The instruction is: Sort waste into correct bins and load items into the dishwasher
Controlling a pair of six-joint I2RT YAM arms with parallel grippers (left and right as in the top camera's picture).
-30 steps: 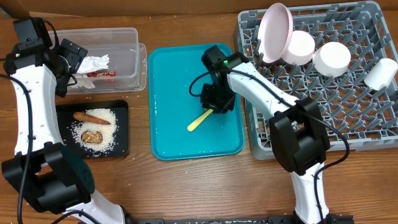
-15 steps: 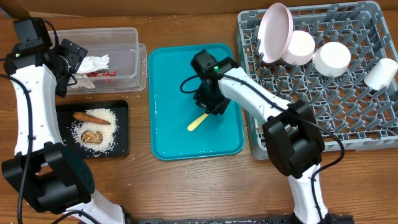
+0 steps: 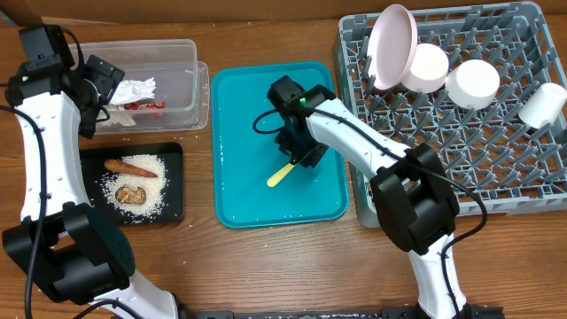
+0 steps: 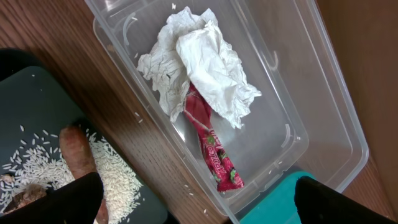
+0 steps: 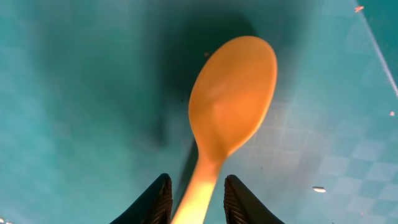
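1. The yellow plastic spoon [image 5: 230,106] lies on the teal tray [image 3: 239,133], bowl end up in the right wrist view. In the overhead view it sits slantwise near the tray's middle.
2. The right gripper [image 5: 198,199] is down over the spoon's handle, one finger on each side. The jaws are drawn in narrow, with only thin slivers showing beside the handle. I cannot tell whether they actually pinch it.
3. Just right of the tray stands the grey dish rack [image 3: 461,159]. A pale pink dish [image 3: 392,44] leans at its upper left, touching a white bowl [image 3: 427,68]. A second round white dish [image 3: 472,84] and a small white cup [image 3: 542,105] sit further right.
4. Left of the tray is the clear tub [image 3: 182,80], holding a crumpled white napkin [image 4: 199,62] that lies partly over a red wrapper [image 4: 214,149].
5. The left gripper [image 4: 196,186] hangs above the tub's near edge, its jaws spread fully and nothing between them.
6. Below the tub, the black tray [image 3: 89,208] carries a carrot [image 3: 130,166], a brown food lump [image 3: 131,194] and a bed of white rice [image 3: 151,190]. A few grains lie on the wood beside it.
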